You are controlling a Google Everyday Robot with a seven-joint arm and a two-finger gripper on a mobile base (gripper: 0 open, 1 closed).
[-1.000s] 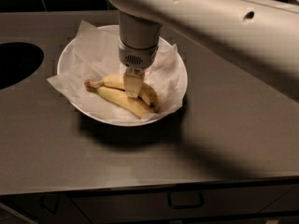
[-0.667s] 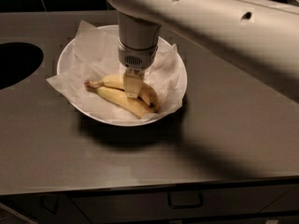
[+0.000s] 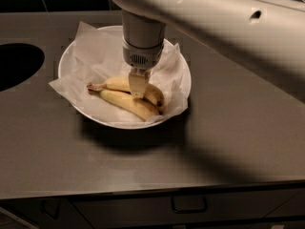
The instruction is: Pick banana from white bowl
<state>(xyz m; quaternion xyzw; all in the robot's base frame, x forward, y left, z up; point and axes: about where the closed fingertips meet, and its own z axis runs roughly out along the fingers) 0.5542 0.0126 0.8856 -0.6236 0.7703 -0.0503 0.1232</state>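
The white bowl (image 3: 71, 56) sits on the dark counter, lined with crumpled white paper (image 3: 102, 56). Two yellow bananas lie in it, joined at the stem on the left: the upper banana (image 3: 116, 83) and the lower banana (image 3: 128, 104). My gripper (image 3: 137, 90) comes straight down from the pale arm (image 3: 143, 32) into the bowl. Its near fingertip is in front of the middle of the upper banana, close to the lower one. The part of the upper banana behind the gripper is hidden.
A round dark opening (image 3: 16, 63) is cut into the counter (image 3: 228, 142) at the left. The counter's front edge runs along the bottom, with a drawer handle (image 3: 189, 205) below it. The arm's shadow falls across the right side.
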